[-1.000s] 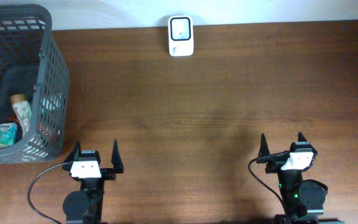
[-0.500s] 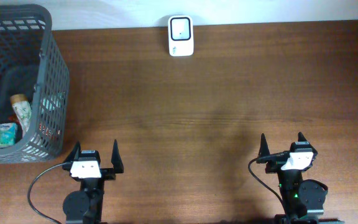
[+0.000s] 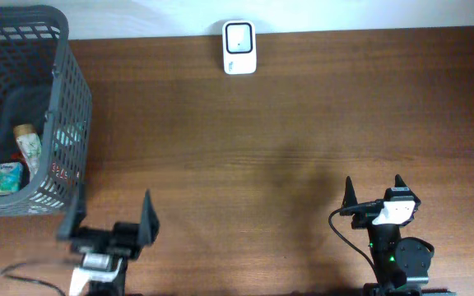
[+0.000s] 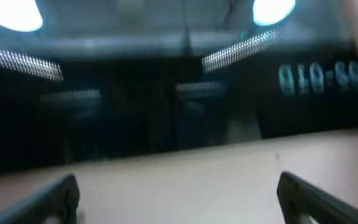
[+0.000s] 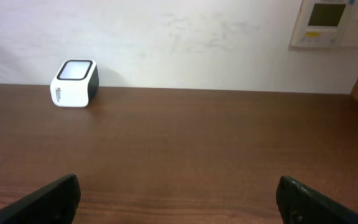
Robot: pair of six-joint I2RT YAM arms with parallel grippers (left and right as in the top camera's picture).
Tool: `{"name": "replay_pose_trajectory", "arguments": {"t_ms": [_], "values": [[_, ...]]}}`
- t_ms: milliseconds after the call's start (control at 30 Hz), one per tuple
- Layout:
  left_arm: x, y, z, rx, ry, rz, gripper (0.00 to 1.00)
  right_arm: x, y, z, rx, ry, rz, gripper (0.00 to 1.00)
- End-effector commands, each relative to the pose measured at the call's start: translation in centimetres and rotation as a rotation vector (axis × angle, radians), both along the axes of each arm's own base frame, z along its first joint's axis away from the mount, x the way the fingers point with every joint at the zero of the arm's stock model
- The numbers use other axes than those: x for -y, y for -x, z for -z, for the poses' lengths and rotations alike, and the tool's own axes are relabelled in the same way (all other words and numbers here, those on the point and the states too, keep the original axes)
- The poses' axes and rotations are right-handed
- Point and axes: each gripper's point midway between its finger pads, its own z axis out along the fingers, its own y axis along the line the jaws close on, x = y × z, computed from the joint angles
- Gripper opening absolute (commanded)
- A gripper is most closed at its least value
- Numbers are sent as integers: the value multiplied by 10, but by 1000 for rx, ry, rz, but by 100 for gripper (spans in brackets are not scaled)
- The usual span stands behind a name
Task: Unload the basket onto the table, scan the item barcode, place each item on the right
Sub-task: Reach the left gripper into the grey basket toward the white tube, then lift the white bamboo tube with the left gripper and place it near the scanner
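Both pairs of jaws stand wide and hold nothing: the left gripper [image 3: 112, 202] at 7 o'clock, tilted, and the right gripper [image 3: 374, 186] at 5 o'clock. The step in hand looks like fetching an item. The left arm should clear the rim of the basket [image 3: 71, 107] at 9 o'clock, come straight down on the bottle [image 3: 28, 148], and pinch its body so the label stays bare for the scanner [image 3: 239, 47] at 12 o'clock. Count: two grippers, one basket, one scanner. Inside the basket are one bottle, one small packet [image 3: 8, 176], and perhaps more behind the mesh.

Worktop [image 3: 286, 115] brown, wood grain. Basket [image 3: 71, 107] grey, grid mesh. Scanner [image 3: 239, 47] white, black window. Wall [image 5: 197, 37] white.
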Motion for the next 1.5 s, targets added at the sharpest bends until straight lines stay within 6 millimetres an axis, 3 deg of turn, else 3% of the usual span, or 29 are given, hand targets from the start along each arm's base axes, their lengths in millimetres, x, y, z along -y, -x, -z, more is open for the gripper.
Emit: {"name": "replay_pose_trajectory", "arguments": {"t_ms": [0,33,67,133,167,200,233,300,333,367,400,467,500,533,667,767,967,1133,1200,1267,1300,1367,1467], "values": [[-17,25,-64,132,56,-83,99,3,0,3,-5,-7,16,99],[-18,28,-78,143,56,-88,99,3,0,3,-4,-7,16,99],[-18,31,-121,186,-14,-164,99,3,0,3,-5,-7,16,99],[-19,13,-174,206,-114,-276,99,3,0,3,-4,-7,16,99],[-30,-8,-206,191,-73,-323,99,3,0,3,-5,-7,16,99],[-45,-26,-225,157,-12,-386,99,3,0,3,-5,-7,16,99],[-76,-59,-249,56,83,-519,99,3,0,3,-4,-7,16,99],[-119,-129,-268,-207,65,-675,99,3,0,3,-4,-7,16,99],[-137,-148,-279,-329,32,-714,99,3,0,3,-4,-7,16,99],[-180,-192,-252,-516,23,-799,99,3,0,3,-4,-7,16,99],[-213,-213,-227,-668,21,-854,99,3,0,3,-5,-7,16,99],[-260,-236,-179,-879,31,-915,99,3,0,3,-5,-7,16,99],[-278,-242,-127,-1068,32,-923,99,3,0,3,-4,-7,16,99],[-284,-237,-79,-1250,28,-909,99,3,0,3,-5,-7,16,99],[-301,-229,15,-1554,52,-852,99,3,0,3,-4,-7,16,99],[-304,-227,56,-1657,69,-831,99,3,0,3,-5,-7,16,99],[-313,-194,152,-1903,207,-833,99,3,0,3,-5,-7,16,99],[-302,-173,217,-2045,217,-797,90,3,0,3,-4,-7,16,99],[-299,-169,233,-2065,218,-787,84,3,0,3,-5,-7,16,99],[-297,-166,248,-2076,219,-781,58,3,0,3,-5,-7,16,99],[-292,-167,255,-2084,229,-745,51,3,0,3,-5,-7,16,99],[-283,-172,265,-2091,253,-672,61,3,0,3,-5,-7,16,99],[-283,-173,278,-2115,257,-656,61,3,0,3,-5,-7,16,99]]}}
